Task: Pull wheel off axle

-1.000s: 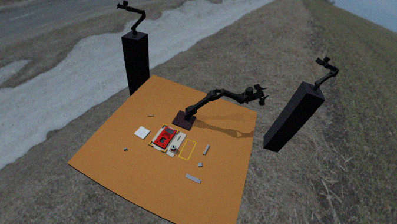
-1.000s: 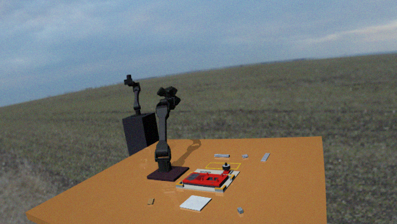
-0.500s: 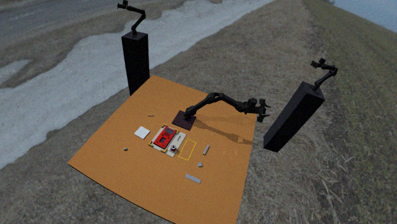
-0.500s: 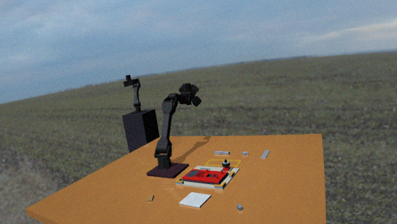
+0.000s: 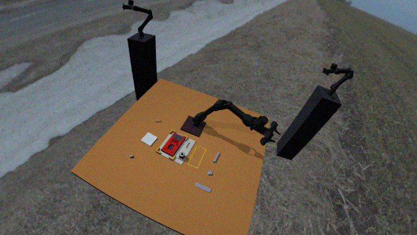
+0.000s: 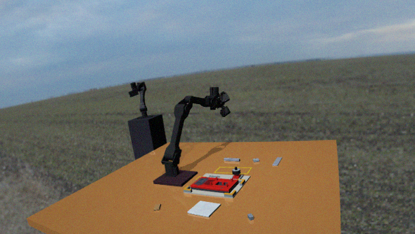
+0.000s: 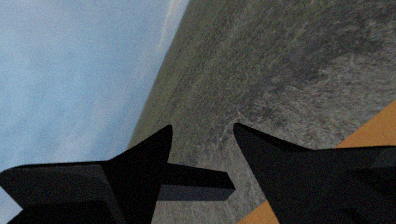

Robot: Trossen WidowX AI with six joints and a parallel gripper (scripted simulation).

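One arm holds its gripper (image 5: pixel 273 133) high over the table (image 5: pixel 130 185) edge, fingers spread with nothing between them. One black wheel (image 6: pixel 236 170) sits on its axle at the corner of the red board (image 6: pixel 215 184), just beside the yellow marked area (image 5: pixel 197 156). One white tile (image 6: pixel 204 209), two grey bars and three small blocks lie scattered.

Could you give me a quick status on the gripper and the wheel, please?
Black parallel-jaw gripper open, empty, high past the table edge. Small black wheel on its upright axle, beside the yellow-outlined area. Nothing in the way.
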